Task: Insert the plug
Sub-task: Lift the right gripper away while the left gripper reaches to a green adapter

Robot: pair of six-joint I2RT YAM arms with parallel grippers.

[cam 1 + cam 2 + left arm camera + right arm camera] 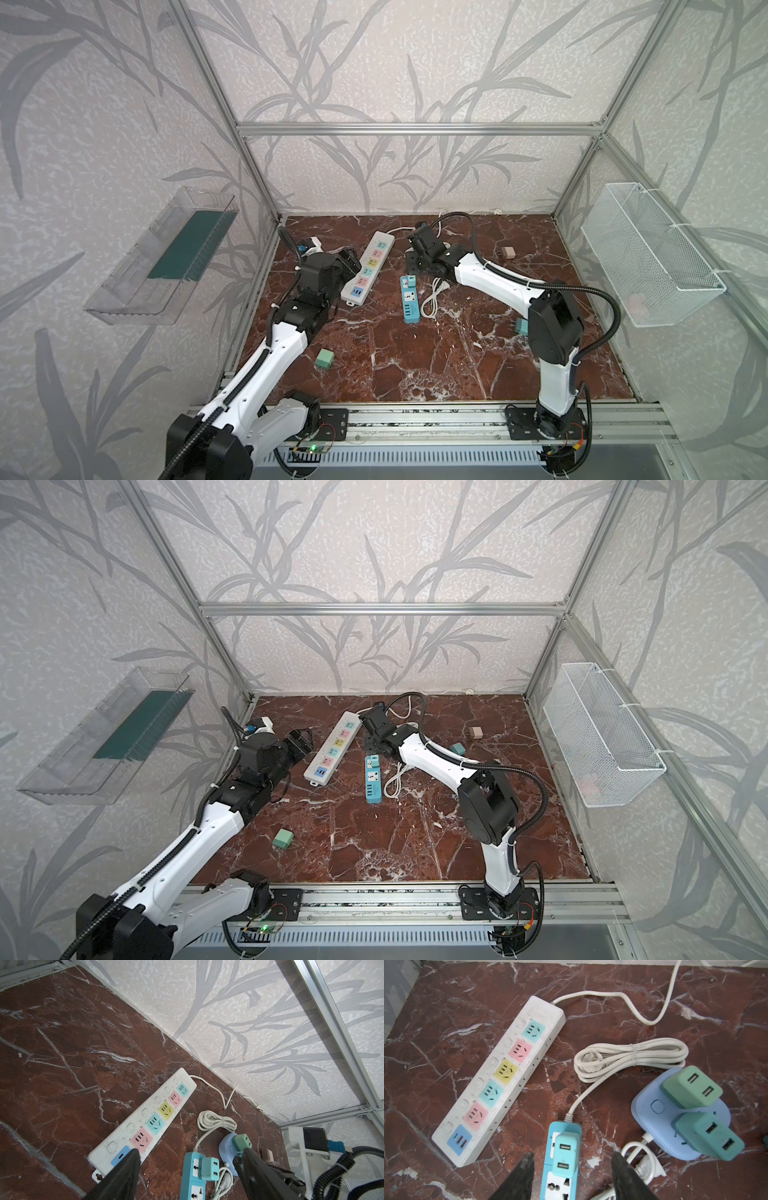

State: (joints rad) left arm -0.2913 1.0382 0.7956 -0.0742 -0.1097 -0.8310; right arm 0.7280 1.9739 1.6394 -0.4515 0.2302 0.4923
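Your right gripper [572, 1155] spread open astride the pale-blue USB charger [565, 1155] plugged into the blue power strip [564, 1127], your left gripper [190, 1151] open and empty, socket slots clear in the wrist views

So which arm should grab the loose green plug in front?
Probably left: the green plug lies beside that arm, and the left claw is open and empty; the right claw is farther off.

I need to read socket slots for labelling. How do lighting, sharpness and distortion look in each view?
Both top views: soft even light, no glare, but the white power strip is small and the frame posts splay with wide-angle perspective. Right wrist view: slots crisp, the right gripper's fingertips soft. Left wrist view: slots legible, the left gripper's fingertips blurred.
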